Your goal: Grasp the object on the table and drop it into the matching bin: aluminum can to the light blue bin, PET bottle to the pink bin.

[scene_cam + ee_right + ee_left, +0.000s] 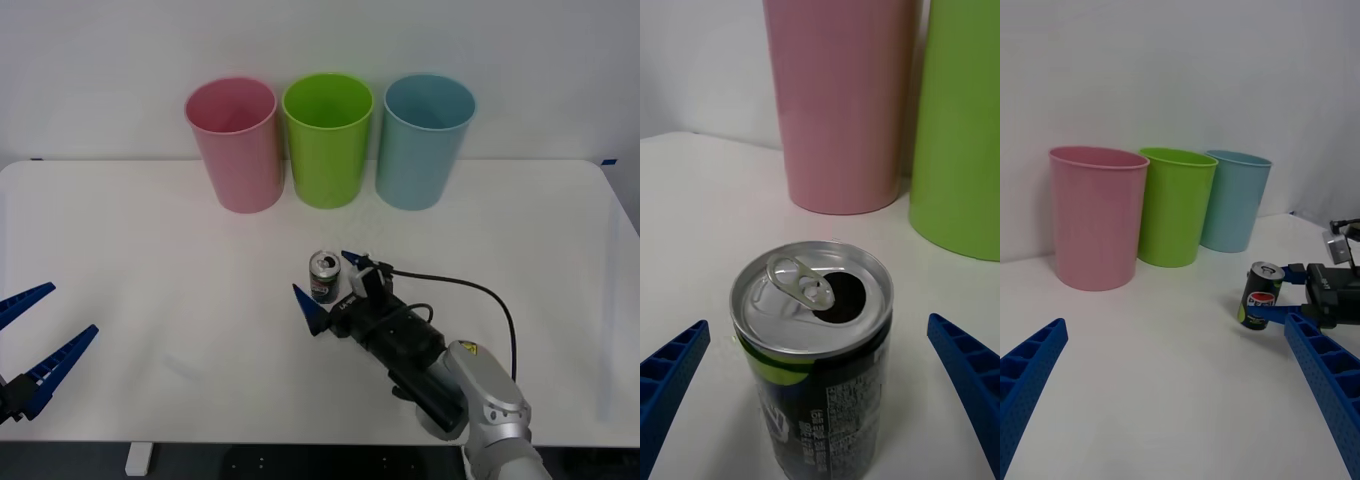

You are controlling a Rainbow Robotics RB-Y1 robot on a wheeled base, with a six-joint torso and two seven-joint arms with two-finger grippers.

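- Here, upright on the white counter: a small dark aluminum can, silver top, pull-tab opening facing up, green-yellow marks on the label.
- Around the can, the right pincer, spread wide, one blue ribbed finger on each side, neither visibly touching the can wall.
- From the right wrist view, can centred between the two fingers, a clear gap on either side.
- Behind, in a row near the far edge: pink bin, lime green bin, light blue bin, all upright, just beside each other.
- Can well apart from all three bins, roughly in front of the green one.
- At the near left edge, high over the counter: the left pincer, released, far from the can.
- From the left wrist view, can framed by the right arm's fingers.
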